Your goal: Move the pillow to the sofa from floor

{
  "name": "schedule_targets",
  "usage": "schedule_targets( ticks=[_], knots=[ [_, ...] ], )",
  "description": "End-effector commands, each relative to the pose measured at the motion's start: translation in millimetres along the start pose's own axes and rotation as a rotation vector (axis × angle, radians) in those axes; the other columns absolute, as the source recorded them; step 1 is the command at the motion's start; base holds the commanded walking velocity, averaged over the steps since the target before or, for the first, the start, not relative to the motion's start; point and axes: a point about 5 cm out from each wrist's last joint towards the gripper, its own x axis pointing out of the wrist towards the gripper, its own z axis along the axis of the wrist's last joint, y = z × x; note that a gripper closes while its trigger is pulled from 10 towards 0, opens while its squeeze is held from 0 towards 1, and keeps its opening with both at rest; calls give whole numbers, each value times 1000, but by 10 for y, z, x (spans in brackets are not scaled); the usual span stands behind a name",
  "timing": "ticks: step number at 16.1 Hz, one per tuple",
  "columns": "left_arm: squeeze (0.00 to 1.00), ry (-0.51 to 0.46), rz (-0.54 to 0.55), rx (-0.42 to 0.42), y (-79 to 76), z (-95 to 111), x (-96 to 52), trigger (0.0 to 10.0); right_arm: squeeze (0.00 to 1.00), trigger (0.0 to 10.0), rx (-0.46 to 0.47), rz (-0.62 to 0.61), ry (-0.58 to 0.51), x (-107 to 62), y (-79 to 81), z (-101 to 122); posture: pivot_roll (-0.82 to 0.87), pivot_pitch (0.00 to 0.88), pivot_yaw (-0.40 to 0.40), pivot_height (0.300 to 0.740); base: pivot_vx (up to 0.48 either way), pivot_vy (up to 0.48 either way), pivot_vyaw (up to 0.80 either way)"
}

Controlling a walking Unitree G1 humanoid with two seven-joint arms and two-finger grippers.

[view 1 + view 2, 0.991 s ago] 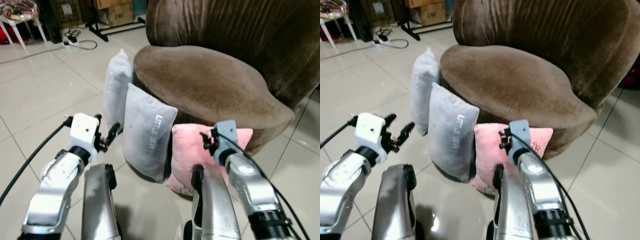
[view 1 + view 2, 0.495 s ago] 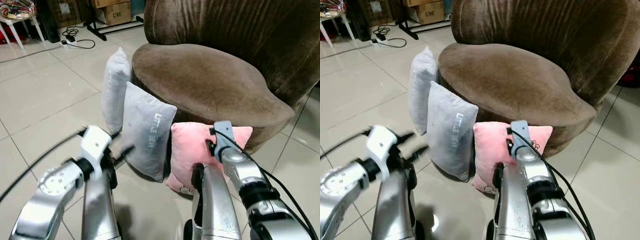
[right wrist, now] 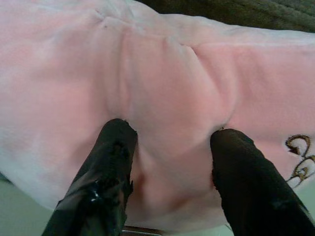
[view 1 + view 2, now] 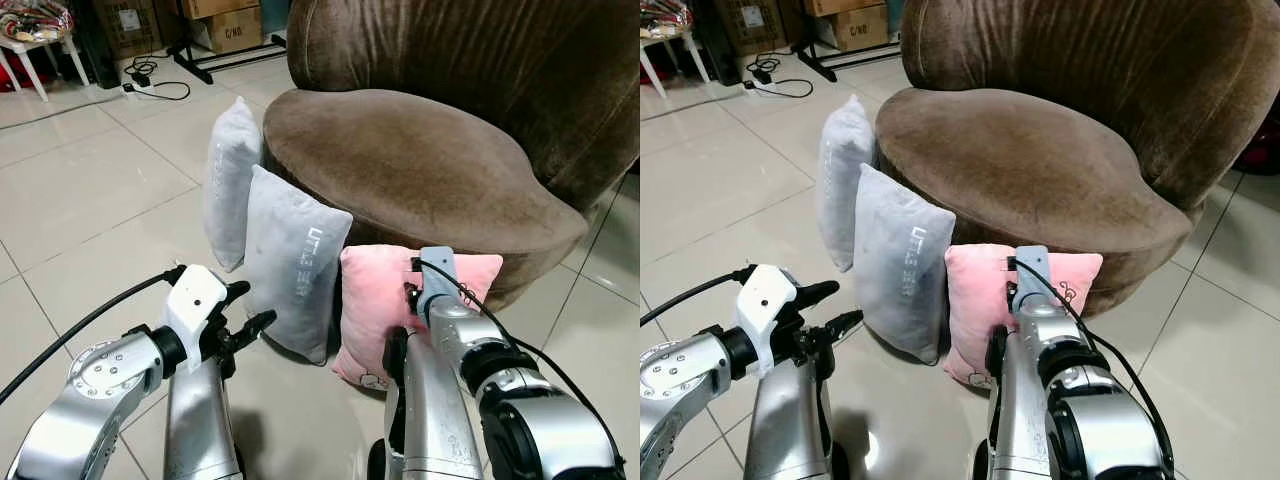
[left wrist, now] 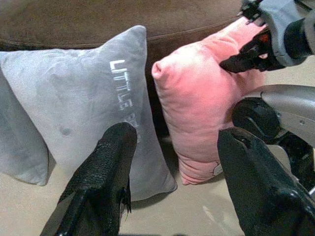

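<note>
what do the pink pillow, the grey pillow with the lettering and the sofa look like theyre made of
Pink pillow: soft plush or velvety fabric, matte; it dimples where the right tool presses its open fingers in.
Grey pillow: similar short-pile velour by the look, with pale printed or stitched lettering.
Sofa: brown velvet-like upholstery, likely microfibre; the nap shows light and dark streaks.

Both silver arms reach forward. Left hand (image 4: pixel 248 308) spread wide, in the air. Right hand (image 3: pixel 170 147) parted, fingertips pressing in.
</note>
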Motion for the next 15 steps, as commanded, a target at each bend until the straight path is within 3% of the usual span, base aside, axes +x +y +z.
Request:
schedule_targets(
  ticks=[1, 15],
  knots=[
    [0, 10, -19, 3, -27, -3, -16, 10000, 0, 0, -19, -4, -6, 2, 25, 29, -36, 0, -30, 385, 0, 0, 0],
    [0, 37, -71, -3, -96, -16, -33, 10000, 0, 0, -58, -20, -8, -5, 142, -31, -27, 0, -30, 385, 0, 0, 0]
  ],
)
